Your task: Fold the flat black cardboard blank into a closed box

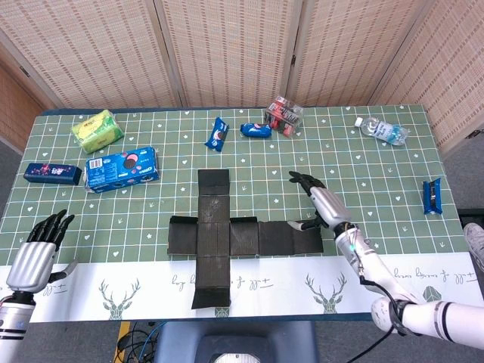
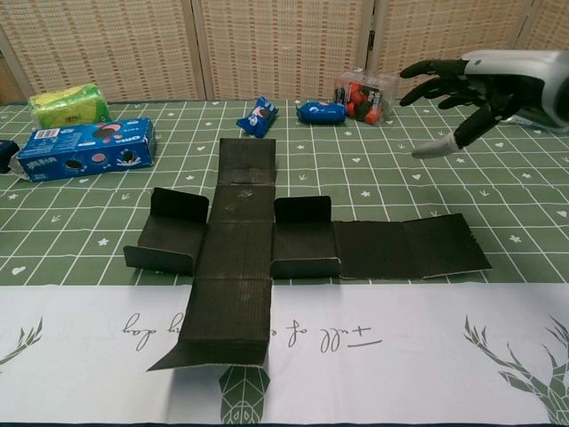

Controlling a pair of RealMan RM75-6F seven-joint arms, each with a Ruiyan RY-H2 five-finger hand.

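Meanwhile, the left robot hand (image 1: 36, 249) hovers empty, fingers spread, at the counter's (image 1: 363, 159) near-left edge. Centre, the black cardboard blank (image 1: 227, 236) lies unfolded in a cross shape. Above its right end, the right robot hand (image 2: 471, 80) is raised, fingers splayed, holding nothing.

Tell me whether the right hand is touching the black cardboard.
Apart. The chest view shows the right hand raised, fingers spread, with green tablecloth visible between it and the black cardboard.
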